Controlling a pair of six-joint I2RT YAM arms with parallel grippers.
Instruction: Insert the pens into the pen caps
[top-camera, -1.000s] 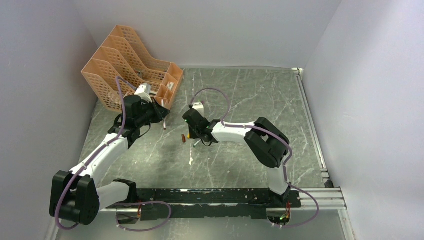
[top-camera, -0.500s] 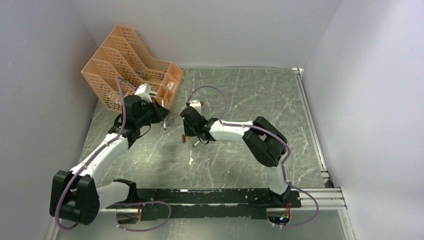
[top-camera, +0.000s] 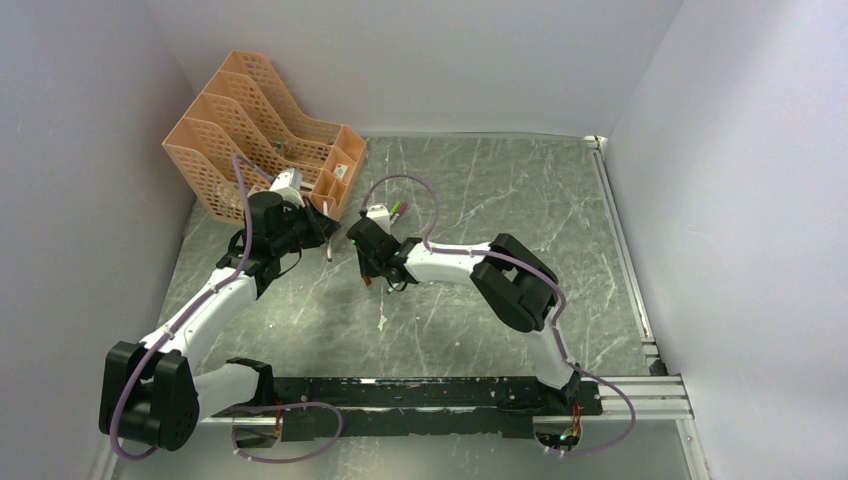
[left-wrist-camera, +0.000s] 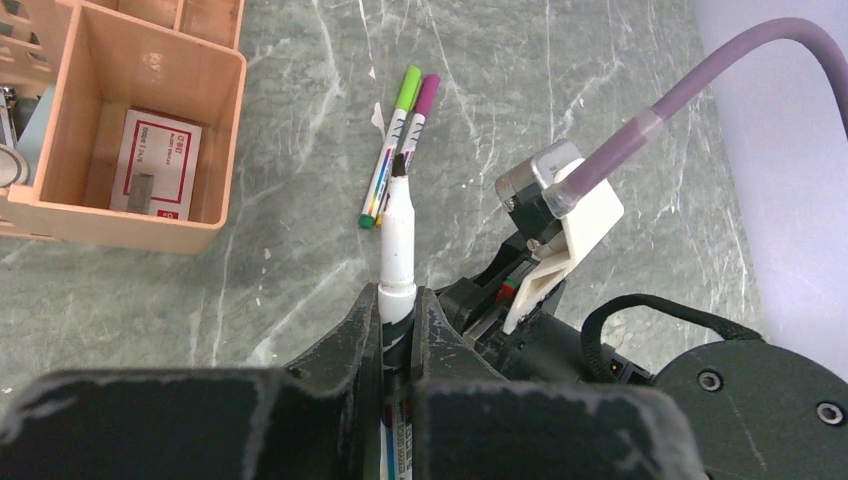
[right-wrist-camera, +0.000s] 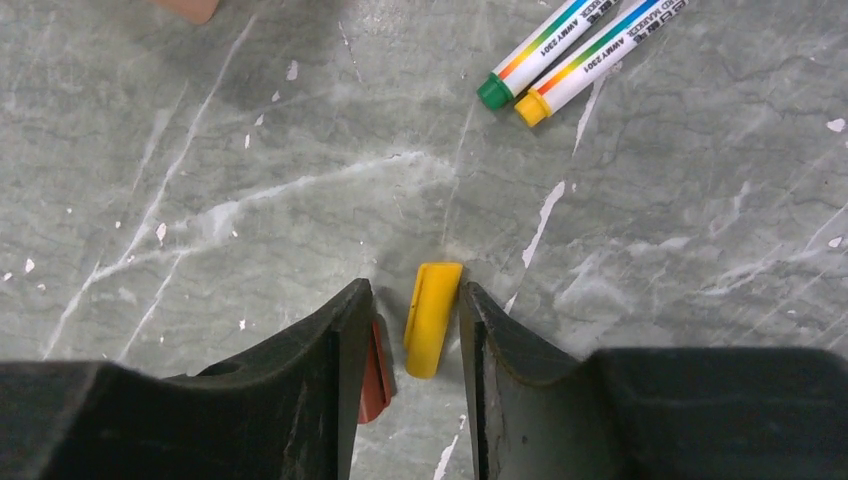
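Your right tool, jaws apart, straddles the stubby yellow plastic cap. It has slid toward the peach mesh organiser, uncovering two capped white pens. Your left tool, beside the organiser, clamps an uncapped white pen. Grey marbled tabletop right of the organiser lies open.

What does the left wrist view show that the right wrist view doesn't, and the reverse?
Only the left wrist view: the left gripper shut on an uncapped pen, the orange organizer with a card in one compartment, and the right arm's wrist. Only the right wrist view: the right gripper open around a yellow cap, an orange-red cap beside one finger. Both: the marble table and, apparently, the same two pens lying side by side; the left view shows their green and magenta caps, the right only their tail ends.
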